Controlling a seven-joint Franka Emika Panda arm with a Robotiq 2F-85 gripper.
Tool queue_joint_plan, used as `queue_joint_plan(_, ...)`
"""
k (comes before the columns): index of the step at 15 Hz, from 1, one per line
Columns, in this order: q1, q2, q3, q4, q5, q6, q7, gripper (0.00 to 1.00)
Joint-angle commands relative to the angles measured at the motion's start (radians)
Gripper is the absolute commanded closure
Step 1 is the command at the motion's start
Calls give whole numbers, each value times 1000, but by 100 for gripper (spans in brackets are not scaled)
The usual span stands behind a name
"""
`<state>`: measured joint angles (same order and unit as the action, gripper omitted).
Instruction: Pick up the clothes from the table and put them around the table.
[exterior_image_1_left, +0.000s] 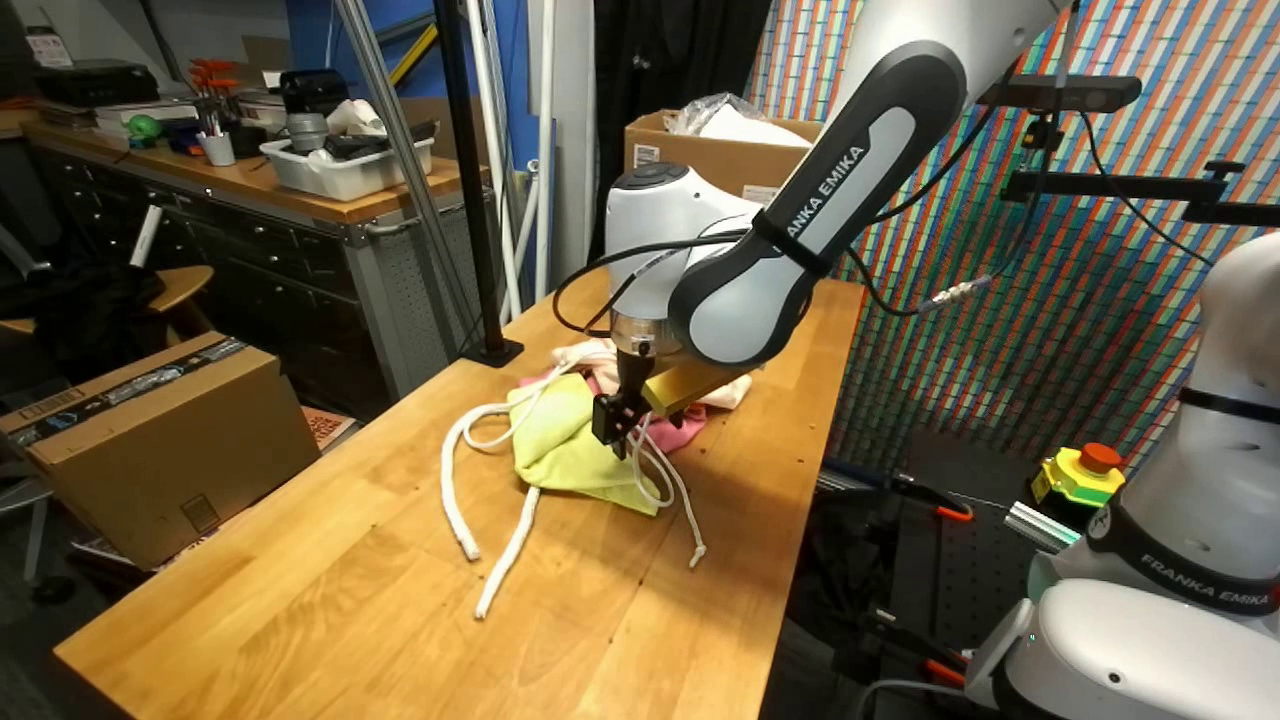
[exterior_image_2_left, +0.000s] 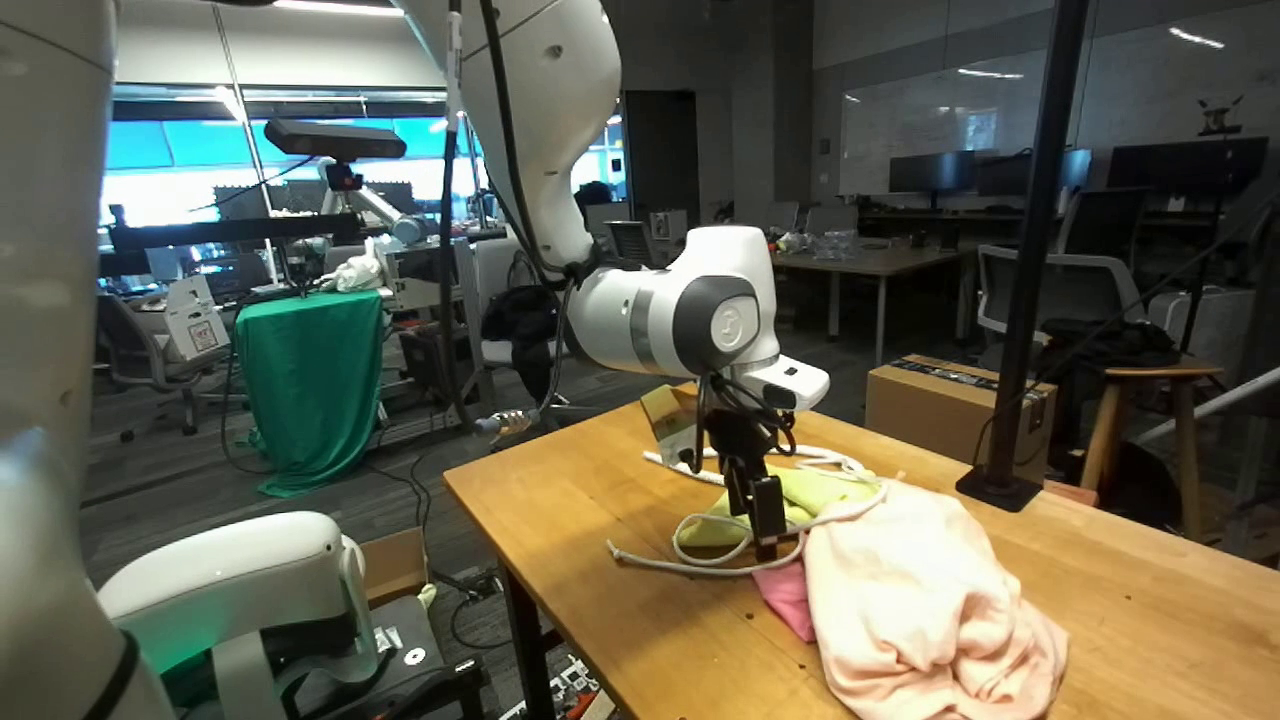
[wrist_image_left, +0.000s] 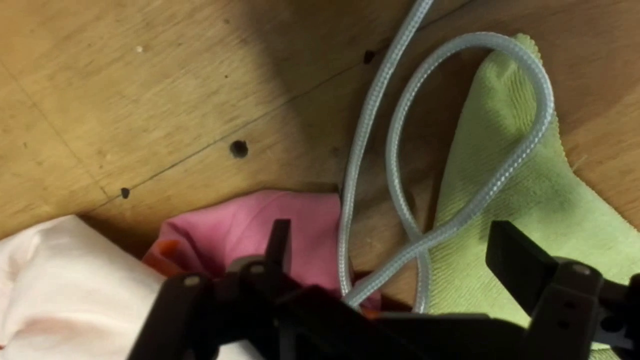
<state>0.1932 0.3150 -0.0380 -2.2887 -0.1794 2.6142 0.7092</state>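
"While the gripper (wrist_image_left: 390, 242) hangs spread wide, holding nothing, what's below?"
"Pink cloth (wrist_image_left: 235, 225) left, yellow cloth (wrist_image_left: 545, 210) right in the wrist view, on the table (exterior_image_1_left: 640, 650)! Soft, light, probably; pinch a yellow fold beside the cord (wrist_image_left: 424, 243)."

The gripper (exterior_image_2_left: 763, 533) is directed downward over the table (exterior_image_2_left: 590, 490), next to the cream-white cloth (exterior_image_2_left: 930, 600), which lies crumpled on the table. The pink cloth (exterior_image_2_left: 790, 595) projects from that cloth's edge, and in an exterior view the yellow-green cloth (exterior_image_2_left: 825, 487) is partly hidden behind the gripper. The thin white cord (exterior_image_2_left: 690, 570) forms a loop beside the gripper; contact between them cannot be determined.
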Motion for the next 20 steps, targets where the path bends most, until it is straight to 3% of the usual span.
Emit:
queue_joint_plan(1,33,9,-30,5,-36,18,56,26)
queue_joint_plan(3,38,9,-38,3,-47,20,74,30)
queue_joint_plan(12,38,0,-56,-7,-69,32,114,99)
queue_joint_plan(20,60,-51,-95,-31,-175,28,248,99)
